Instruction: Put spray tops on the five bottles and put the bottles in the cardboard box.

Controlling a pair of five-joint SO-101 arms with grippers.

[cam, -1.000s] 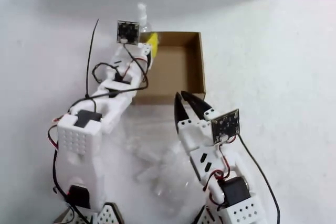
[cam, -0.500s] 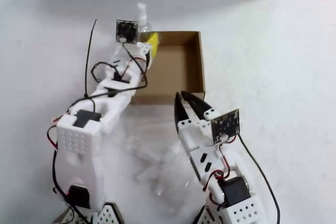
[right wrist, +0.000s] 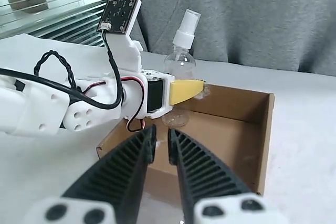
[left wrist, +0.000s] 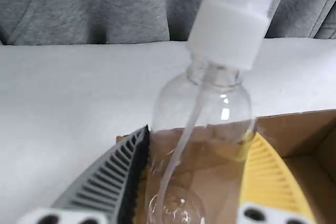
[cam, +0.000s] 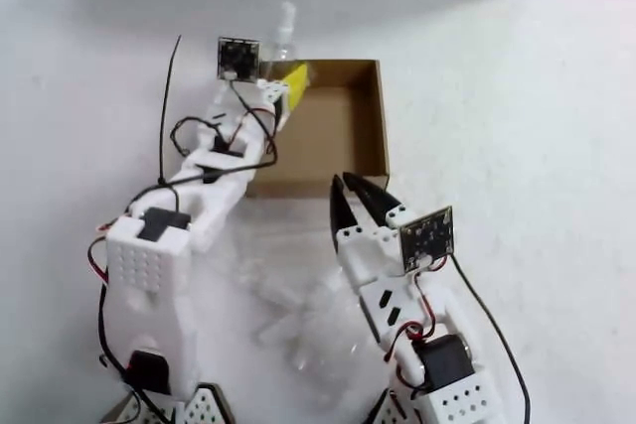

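A clear bottle with a white spray top hangs tilted over the far left corner of the cardboard box. My left gripper is opening around its body, which sits between the grey and yellow fingers in the left wrist view, bottle. The right wrist view shows this bottle above the box. My right gripper rests just in front of the box's near wall, its black fingers nearly together with nothing between them.
Several clear bottles and loose plastic lie on the white table between the two arm bases. The box floor is bare brown cardboard. Grey cloth hangs beyond the table's far edge.
The left gripper has begun to open, and the bottle now leans to the right with its spray top nearer the box. The right arm has not moved.
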